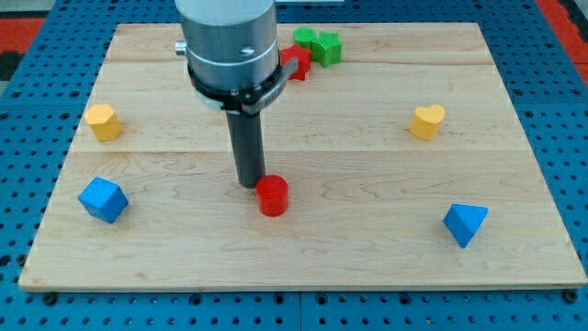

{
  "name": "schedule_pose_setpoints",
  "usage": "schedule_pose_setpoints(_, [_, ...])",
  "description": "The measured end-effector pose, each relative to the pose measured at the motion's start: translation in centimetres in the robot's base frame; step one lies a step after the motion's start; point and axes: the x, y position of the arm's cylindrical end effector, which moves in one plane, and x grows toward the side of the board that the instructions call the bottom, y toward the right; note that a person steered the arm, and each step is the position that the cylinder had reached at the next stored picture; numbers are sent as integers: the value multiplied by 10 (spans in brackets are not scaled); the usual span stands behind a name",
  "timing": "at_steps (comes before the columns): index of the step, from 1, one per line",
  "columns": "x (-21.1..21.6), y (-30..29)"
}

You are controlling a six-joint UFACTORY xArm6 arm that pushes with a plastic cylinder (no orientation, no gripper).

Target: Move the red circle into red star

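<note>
The red circle (272, 196) is a short red cylinder lying a little below the middle of the wooden board (367, 230). My tip (249, 184) stands just to its upper left, touching or nearly touching its edge. The red star (296, 62) lies near the view's top, partly hidden behind the arm's grey body (230, 41). It sits well above the red circle.
Two green blocks (318, 43) lie at the top next to the red star. A yellow block (103, 121) sits at the left and a yellow heart (427, 120) at the right. A blue block (102, 199) lies lower left, a blue triangle (465, 223) lower right.
</note>
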Motion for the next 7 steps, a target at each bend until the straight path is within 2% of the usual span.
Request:
schedule_pose_setpoints(1, [43, 8])
schedule_pose_setpoints(3, [69, 87])
schedule_pose_setpoints(4, [49, 121])
schedule_pose_setpoints(5, [-3, 158])
schedule_pose_setpoints(7, [-1, 255])
